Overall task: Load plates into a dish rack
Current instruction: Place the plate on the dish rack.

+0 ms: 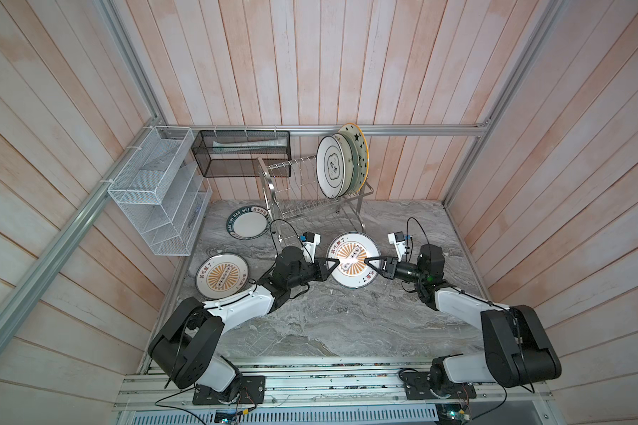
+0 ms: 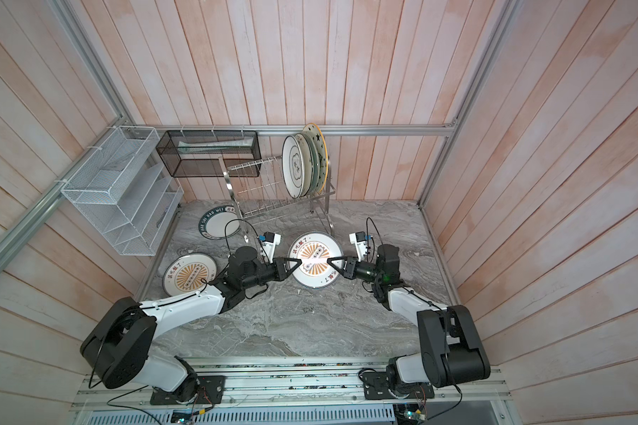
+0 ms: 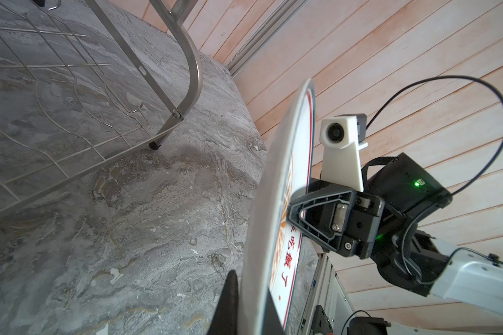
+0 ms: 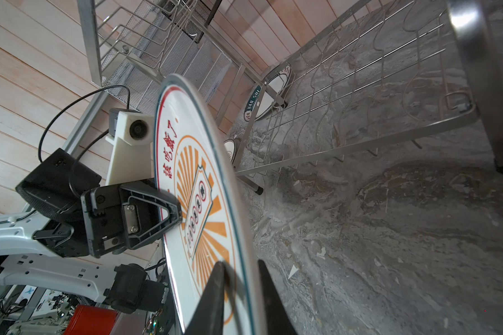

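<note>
Currently the left gripper (image 1: pixel 336 262) is clamped on one edge of a sunburst plate (image 1: pixel 351 281). The right gripper (image 1: pixel 367 260) appears closed on the opposite edge, so both arms hold the plate tilted, just in front of the dish rack (image 1: pixel 310 200). On the rack's upper tier, at its right end, other plates (image 1: pixel 334 165) stand upright, and the slots (image 1: pixel 295 173) beside them look free. To do this well, one arm should probably let go only once the other's hold is firm. The plate then needs standing on edge and lowering squarely into a free slot.
</note>
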